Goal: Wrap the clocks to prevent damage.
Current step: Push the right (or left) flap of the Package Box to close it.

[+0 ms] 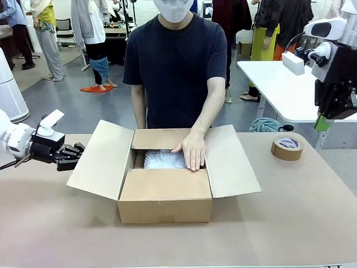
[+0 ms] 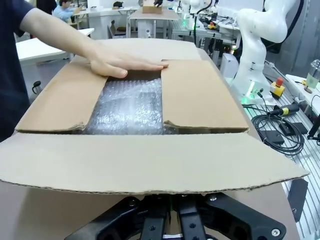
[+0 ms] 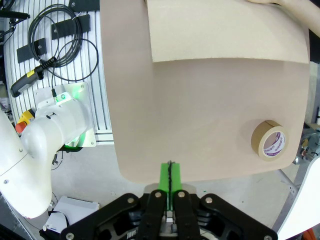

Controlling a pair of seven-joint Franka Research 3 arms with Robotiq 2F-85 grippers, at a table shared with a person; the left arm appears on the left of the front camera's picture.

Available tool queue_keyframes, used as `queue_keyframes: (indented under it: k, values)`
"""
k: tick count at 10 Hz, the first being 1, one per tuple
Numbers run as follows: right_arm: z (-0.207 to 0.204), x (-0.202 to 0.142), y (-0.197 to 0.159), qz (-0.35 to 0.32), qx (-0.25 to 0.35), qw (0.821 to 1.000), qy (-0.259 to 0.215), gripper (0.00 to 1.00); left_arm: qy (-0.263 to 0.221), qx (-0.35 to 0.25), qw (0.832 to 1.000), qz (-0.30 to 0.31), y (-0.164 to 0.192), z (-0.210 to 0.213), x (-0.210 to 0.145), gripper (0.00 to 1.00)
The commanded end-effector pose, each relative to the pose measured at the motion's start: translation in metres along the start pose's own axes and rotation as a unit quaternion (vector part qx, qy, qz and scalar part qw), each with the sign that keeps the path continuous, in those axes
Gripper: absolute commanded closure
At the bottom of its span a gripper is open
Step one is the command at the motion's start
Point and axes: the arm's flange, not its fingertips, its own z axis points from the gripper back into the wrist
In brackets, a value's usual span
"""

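An open cardboard box (image 1: 164, 195) stands mid-table with bubble wrap (image 1: 162, 160) lying inside it. The clocks are hidden. A person's hand (image 1: 192, 151) rests on the flaps at the box's right end. My left gripper (image 1: 78, 153) is shut and empty, just left of the box's left flap (image 1: 103, 159). In the left wrist view its shut fingers (image 2: 172, 220) sit right under that flap (image 2: 150, 162), with the wrap (image 2: 130, 105) and the hand (image 2: 120, 62) beyond. My right gripper (image 1: 322, 124) hangs shut and empty, high over the table's right edge (image 3: 170, 185).
A roll of brown tape (image 1: 287, 147) lies on the table right of the box, also seen below the right gripper (image 3: 270, 140). The right flap (image 1: 231, 162) spreads outward. A white table (image 1: 279, 84) stands behind on the right.
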Motion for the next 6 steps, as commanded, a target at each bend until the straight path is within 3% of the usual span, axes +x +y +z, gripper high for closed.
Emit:
queue_keyframes:
  k: [1, 6]
  values:
    - [0.0, 0.002, -0.001, -0.005, 0.0, 1.0, -0.01, 0.99, -0.022, 0.003, 0.999, -0.031, 0.001, -0.016, 0.007, 1.0]
    - [0.0, 0.002, -0.001, -0.005, 0.0, 1.0, -0.01, 0.99, -0.028, -0.01, 0.995, -0.093, 0.019, -0.049, 0.064, 1.0]
